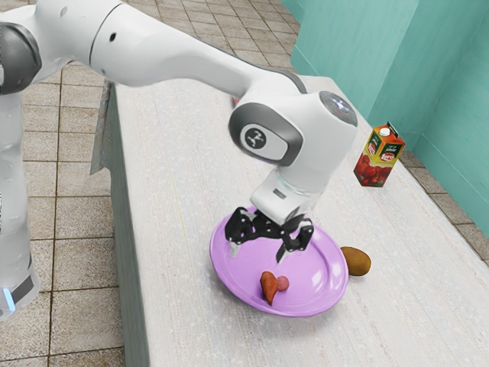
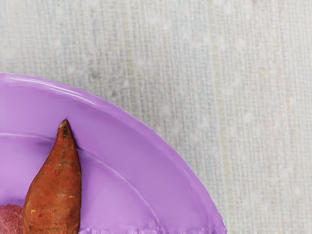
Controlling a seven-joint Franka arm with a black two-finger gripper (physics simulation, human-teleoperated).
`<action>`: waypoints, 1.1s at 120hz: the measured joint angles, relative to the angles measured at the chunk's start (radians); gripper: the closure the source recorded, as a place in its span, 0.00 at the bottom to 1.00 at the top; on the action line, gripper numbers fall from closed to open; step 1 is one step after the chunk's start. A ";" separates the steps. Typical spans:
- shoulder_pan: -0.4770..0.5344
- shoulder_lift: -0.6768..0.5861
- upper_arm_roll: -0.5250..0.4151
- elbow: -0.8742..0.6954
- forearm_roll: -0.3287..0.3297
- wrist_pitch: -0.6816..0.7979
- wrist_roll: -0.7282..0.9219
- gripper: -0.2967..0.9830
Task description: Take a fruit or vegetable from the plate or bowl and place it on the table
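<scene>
Exterior view: one tapered orange-brown sweet potato [image 1: 268,287] lies on the round, glossy purple plate [image 1: 317,279] beside a small round pink fruit [image 1: 283,284]; above, the black two-finger gripper [image 1: 258,253] hovers, fingers apart.

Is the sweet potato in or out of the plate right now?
In: the sweet potato lies inside the rim of the purple plate, beside a small reddish round item. The gripper is open, holding nothing.
</scene>
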 joint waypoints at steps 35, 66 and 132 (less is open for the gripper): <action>0.112 0.019 0.000 -0.001 0.000 0.014 0.041 0.23; 0.063 0.035 0.000 -0.012 0.000 0.046 0.060 0.23; 0.070 0.126 -0.006 -0.053 0.007 0.153 0.079 0.24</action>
